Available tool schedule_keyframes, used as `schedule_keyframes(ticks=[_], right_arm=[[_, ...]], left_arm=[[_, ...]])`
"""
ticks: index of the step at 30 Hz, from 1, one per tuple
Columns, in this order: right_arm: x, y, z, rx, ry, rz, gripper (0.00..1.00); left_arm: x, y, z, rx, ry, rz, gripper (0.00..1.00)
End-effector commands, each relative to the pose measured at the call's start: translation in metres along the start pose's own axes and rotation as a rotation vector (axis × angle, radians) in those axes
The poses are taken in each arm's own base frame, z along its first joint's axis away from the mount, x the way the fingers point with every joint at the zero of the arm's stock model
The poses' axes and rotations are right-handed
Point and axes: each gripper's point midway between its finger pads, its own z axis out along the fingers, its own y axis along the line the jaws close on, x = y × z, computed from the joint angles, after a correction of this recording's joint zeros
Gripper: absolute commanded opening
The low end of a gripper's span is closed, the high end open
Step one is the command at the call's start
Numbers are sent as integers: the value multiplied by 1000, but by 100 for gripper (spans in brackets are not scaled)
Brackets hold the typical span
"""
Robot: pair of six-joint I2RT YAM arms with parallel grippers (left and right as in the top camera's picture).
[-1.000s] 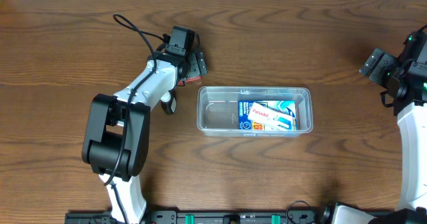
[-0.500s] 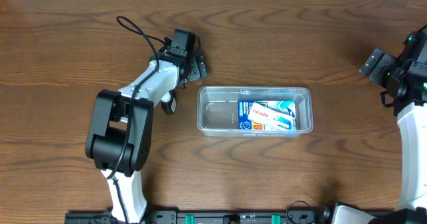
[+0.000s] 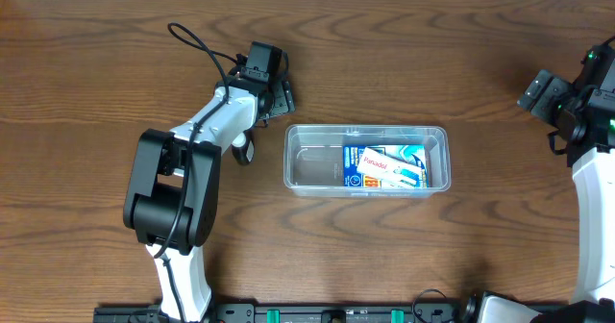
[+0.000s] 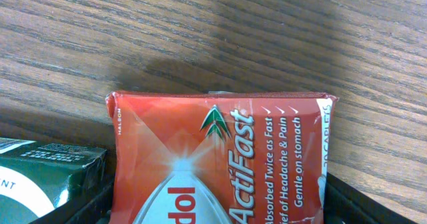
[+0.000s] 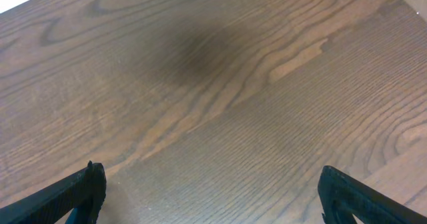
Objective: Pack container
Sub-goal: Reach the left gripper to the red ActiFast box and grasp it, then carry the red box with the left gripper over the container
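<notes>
My left hand (image 4: 220,214) is closing on a red box (image 4: 220,151). It is glossy card with white "ActiFast" lettering, and it sits in the gap between my two dark fingers (image 4: 360,207). A green box (image 4: 40,174) lies just beside it, on the left in my wrist view. I cannot tell if it touches a finger.

The container (image 3: 317,129) sits near that hand (image 3: 279,97), off toward my right arm and a little closer to my bases. It is clear plastic, a shallow rectangle with rounded corners and a rim, open side up. Its long axis runs across the table (image 3: 432,54), from my left side to my right. A blue and white box (image 3: 384,166) marked "Panadol" lies flat in the half farther from my left hand, and the nearer half shows bare plastic.

My right hand (image 5: 213,204) hangs well apart from the container, fingers spread wide with nothing between them. Below it is only the table's dark brown, streaky wood grain.
</notes>
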Motion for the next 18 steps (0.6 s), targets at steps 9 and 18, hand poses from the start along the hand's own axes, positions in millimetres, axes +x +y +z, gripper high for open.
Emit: schedule_keyframes(ticks=[9, 18], right_arm=[[-5, -1, -2, 1, -11, 18, 99], [-5, -1, -2, 1, -11, 18, 99]], left_arm=[[-39, -14, -52, 31, -96, 82, 80], [-47, -8, -153, 54, -141, 105, 81]])
